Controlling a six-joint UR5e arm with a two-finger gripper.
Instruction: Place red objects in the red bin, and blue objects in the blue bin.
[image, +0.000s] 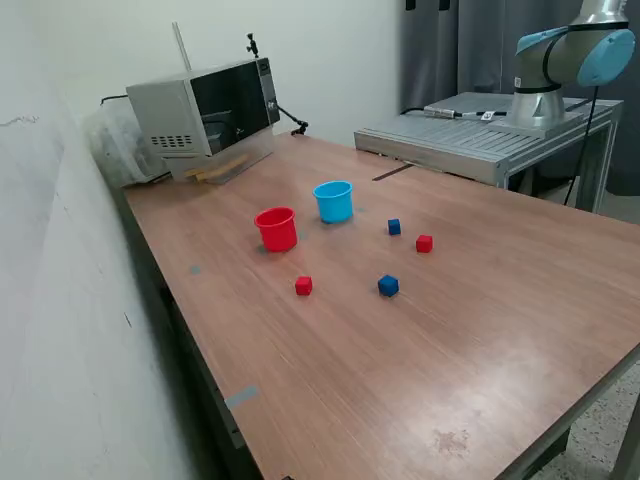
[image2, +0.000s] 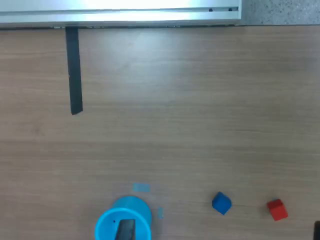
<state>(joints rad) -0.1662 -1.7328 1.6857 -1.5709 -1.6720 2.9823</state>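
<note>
The arm (image: 575, 60) stands folded at the back of the room, and its gripper is not in the exterior view, but its fingertips show in the wrist view: it is wide open and has hold of nothing. The wrist camera looks straight down on the counter (image: 480, 330), so I judge the gripper to be high above it and well clear of everything.

Nearly under the gripper is the blue bin (image2: 123, 223), upright, mouth up, ready to receive. The red bin (image: 276, 228) stands just beside it, farther from the gripper and outside the wrist view.

All four cubes lie loose on the counter, none in a bin. One blue cube (image2: 221, 203) and one red cube (image2: 276, 209) sit near each other, a little off to one side of the blue bin. The second blue cube (image: 388, 286) and second red cube (image: 303, 286) lie farther out, apart from each other.

Sorting looks not yet begun. The spread leaves room around each cube for a clean approach from above.

A microwave (image: 205, 110) sits at the counter's far end.
</note>
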